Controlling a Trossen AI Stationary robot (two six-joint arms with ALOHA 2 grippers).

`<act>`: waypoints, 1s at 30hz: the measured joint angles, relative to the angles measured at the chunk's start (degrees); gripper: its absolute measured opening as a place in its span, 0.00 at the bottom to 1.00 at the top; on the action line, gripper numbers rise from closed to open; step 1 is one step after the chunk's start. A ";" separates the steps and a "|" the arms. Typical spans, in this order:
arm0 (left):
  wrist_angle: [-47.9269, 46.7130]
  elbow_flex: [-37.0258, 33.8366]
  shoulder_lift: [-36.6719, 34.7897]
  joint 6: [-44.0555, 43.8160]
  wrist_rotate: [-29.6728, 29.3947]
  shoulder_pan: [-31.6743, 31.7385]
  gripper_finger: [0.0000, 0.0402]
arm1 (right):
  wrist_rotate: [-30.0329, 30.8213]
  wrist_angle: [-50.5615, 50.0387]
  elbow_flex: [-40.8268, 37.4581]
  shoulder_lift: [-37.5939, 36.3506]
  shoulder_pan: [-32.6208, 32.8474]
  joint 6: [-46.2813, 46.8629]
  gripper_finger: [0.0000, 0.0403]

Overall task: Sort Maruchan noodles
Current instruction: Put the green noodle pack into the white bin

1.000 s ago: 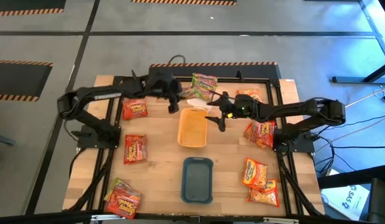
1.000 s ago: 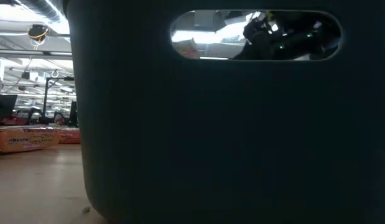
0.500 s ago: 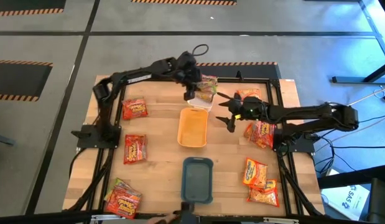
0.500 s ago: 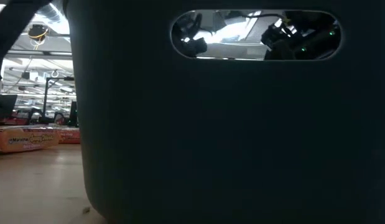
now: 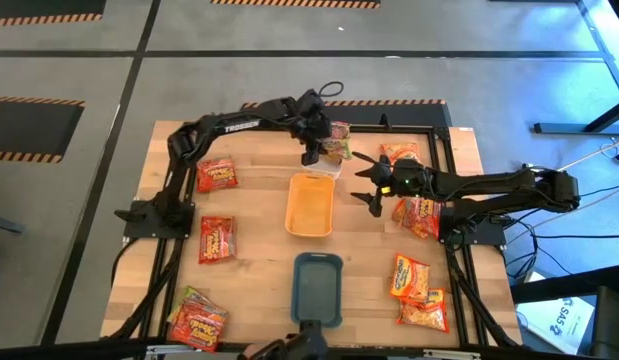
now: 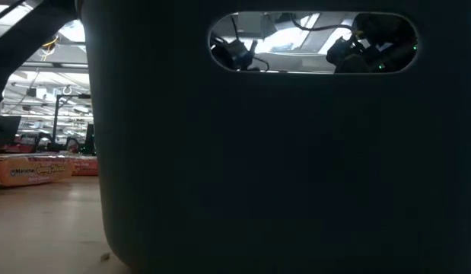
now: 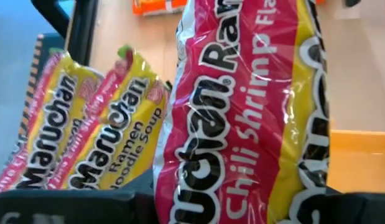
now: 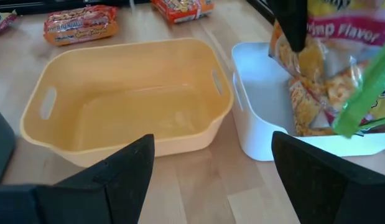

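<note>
- Left wrist view shows a pink-yellow packet (image 7: pixel 248 106) filling the centre and right of the frame, its glossy film creased and catching the light. I judge it light, soft and slippery, with a brittle noodle block inside.
- A pinch on the flat faces near one short end, or on the crimped seam, looks like the safest hold. Squeezing the middle hard could crack the block.
- In the high view, the left claw (image 5: pixel 311 150) sits at upper centre of the frame and is closed on that packet, directly over the white tray (image 5: pixel 319 166), which already holds packets of the same kind.
- The right claw (image 5: pixel 368 184) hovers just right of the orange tray (image 5: pixel 310 204), near the frame's centre. Its jaws stand spread and hold nothing.
- In the right wrist view, the orange tray lies empty at left, the white tray touches its right side, and the held packet hangs above the white tray at upper right.
- Other noodle packets lie on the table (image 5: pixel 254 260): red ones (image 5: pixel 216 239) at left, orange ones (image 5: pixel 410 277) at right, and a mixed pair at lower left.
</note>
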 joint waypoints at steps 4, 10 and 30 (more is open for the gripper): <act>-2.39 -0.01 1.08 0.25 -4.08 0.17 0.32 | 0.01 -0.01 0.00 0.00 0.00 0.13 0.76; -2.71 -0.02 1.06 0.69 -5.74 0.20 0.32 | 0.01 0.00 0.00 0.02 0.00 0.09 0.76; -8.04 -0.07 3.17 1.49 -8.74 -0.20 0.32 | 0.01 0.00 0.00 0.07 0.00 0.11 0.76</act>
